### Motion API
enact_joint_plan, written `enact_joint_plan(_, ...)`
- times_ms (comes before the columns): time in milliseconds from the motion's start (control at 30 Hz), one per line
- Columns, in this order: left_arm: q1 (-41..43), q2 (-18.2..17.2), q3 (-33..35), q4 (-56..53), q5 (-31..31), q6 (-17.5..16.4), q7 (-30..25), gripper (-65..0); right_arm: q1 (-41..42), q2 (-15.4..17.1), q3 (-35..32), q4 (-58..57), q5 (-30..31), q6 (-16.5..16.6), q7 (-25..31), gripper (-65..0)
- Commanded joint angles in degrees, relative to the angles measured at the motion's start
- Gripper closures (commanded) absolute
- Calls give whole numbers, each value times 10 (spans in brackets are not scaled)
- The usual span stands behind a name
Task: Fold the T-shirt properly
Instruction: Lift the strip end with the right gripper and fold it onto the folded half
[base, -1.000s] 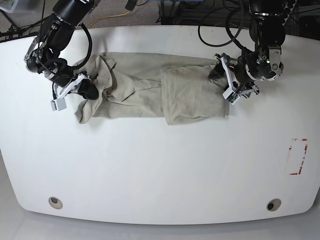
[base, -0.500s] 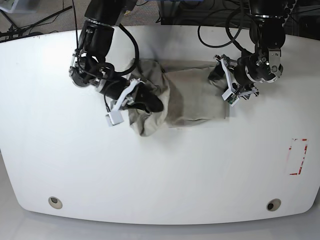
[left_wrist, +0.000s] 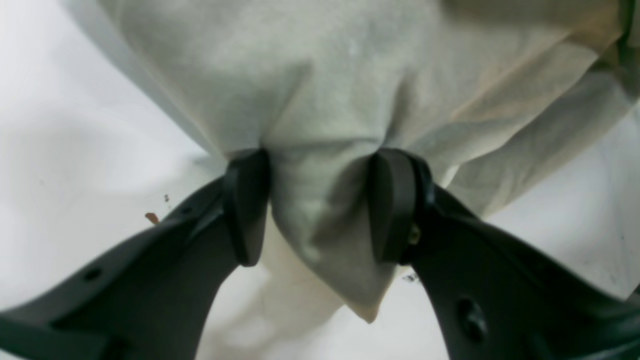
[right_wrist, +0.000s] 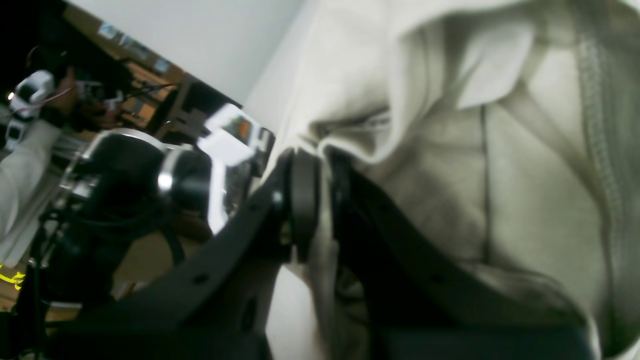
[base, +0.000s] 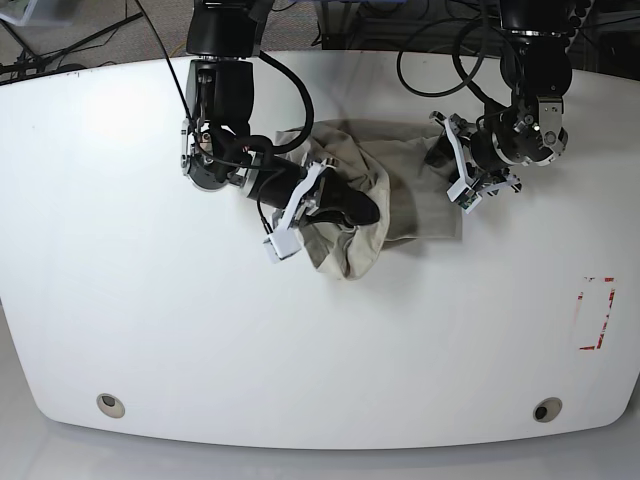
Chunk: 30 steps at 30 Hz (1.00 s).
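Note:
The khaki T-shirt (base: 400, 190) lies bunched at the table's back middle, its left end lifted and carried over the rest. My right gripper (base: 368, 212) hangs above that raised part, shut on a thin fold of the T-shirt (right_wrist: 500, 175), and the wrist view shows cloth pinched at the right gripper (right_wrist: 322, 170). At the shirt's right edge, my left gripper (base: 452, 165) has its pads pressing both sides of a thick, bunched fold. In its wrist view the left gripper (left_wrist: 317, 205) squeezes a hanging corner of the T-shirt (left_wrist: 350, 75).
The white table (base: 300, 330) has a round hole near each front corner (base: 111, 405) (base: 547, 409). A red-marked rectangle (base: 597, 313) sits at the right edge. Cables hang behind the back edge.
My right arm has swept inward with the shirt's left end, doubling it over the middle. The left gripper's jaws have narrowed onto the right edge.

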Motion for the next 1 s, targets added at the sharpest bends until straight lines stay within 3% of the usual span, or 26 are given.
enact_joint_plan(0, 3, -2, 2, 0, 11, 0, 31, -282, 13, -3, -18, -7, 20, 4, 38, 0)
enact_joint_plan(200, 3, -2, 1, 0, 10, 0, 31, -243, 27, -3, -56, -45, 21, 3, 66, 0)
enact_joint_plan(367, 3, -2, 1, 0, 10, 0, 31, -142, 36, -1, -78, -71, 21, -50, 100, -5)
enact_joint_plan(533, 3, -2, 0, 2, 9, 0, 31, -81, 49, 9, -108, -71, 19, -112, 110, -249)
enact_joint_plan(633, -2, -1, 0, 10, 9, 0, 31, -43, 56, 10, -132, -69, 19, -158, 121, -338)
enact_joint_plan(700, -6, -1, 0, 26, 9, 0, 31, -1, 67, 13, -161, -69, 19, -196, 132, -361)
enact_joint_plan(767, -7, -1, -6, 44, 9, 0, 34, 0, 71, 15, -187, -62, 19, -225, 136, -365)
enact_joint_plan(967, -4, -2, -84, 91, 9, 0, 35, 0, 59, 60, -189, 33, 22, -211, 137, -365)
